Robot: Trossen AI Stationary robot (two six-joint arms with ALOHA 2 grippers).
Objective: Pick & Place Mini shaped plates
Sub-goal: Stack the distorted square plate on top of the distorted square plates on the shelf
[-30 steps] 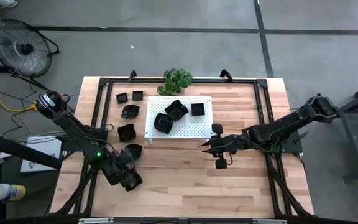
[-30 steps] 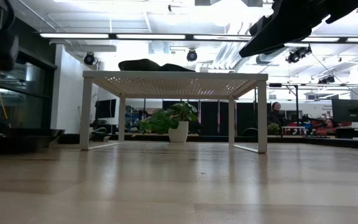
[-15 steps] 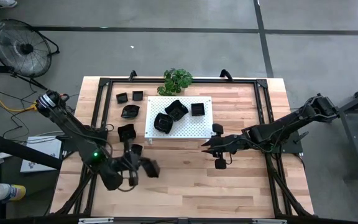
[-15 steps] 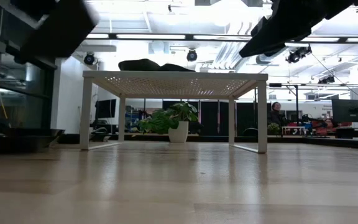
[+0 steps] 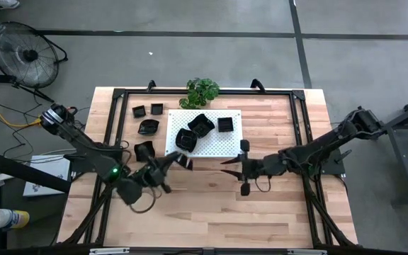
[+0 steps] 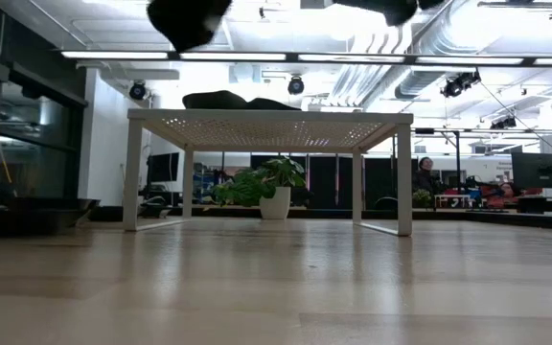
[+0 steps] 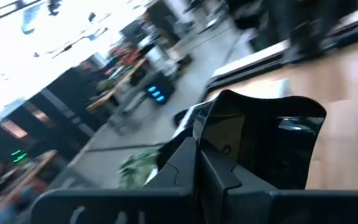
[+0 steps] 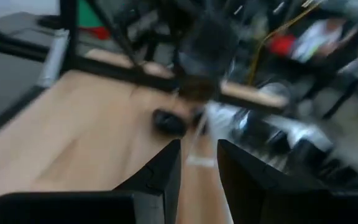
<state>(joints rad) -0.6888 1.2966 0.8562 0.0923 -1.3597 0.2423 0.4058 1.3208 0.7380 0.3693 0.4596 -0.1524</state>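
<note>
My left gripper (image 5: pixel 178 162) hovers at the near left corner of the white perforated board (image 5: pixel 222 144), shut on a glossy black mini plate (image 7: pixel 263 146). In the low view the gripper and plate show as a dark shape (image 6: pixel 188 17) high above the table. Three more black plates (image 5: pixel 185 139) lie on the board. Several others (image 5: pixel 144 150) rest flat on the wood left of it. My right gripper (image 5: pixel 227 166) hangs over the table just right of the board's near edge. It points toward the left arm, open and holding nothing. My left gripper pinches the black plate by its rim (image 7: pixel 211 127) between the two fingers (image 7: pixel 179 163). The fingers reach out from the table's near left toward the board. The plate is lifted clear of the table and juts out past the fingertips, tilted.
A green potted plant (image 5: pixel 202 91) stands at the far edge behind the board. A black frame (image 5: pixel 119 95) runs round the table. A fan (image 5: pixel 27 51) sits on the floor beyond the far left corner. Bare wood (image 5: pixel 211 212) covers the near half.
My left gripper, shut on the plate, has swung from the near left of the table toward the far edge and right, up to the board's near left corner, rising as it went. My right gripper has shifted slightly toward the table's left.
</note>
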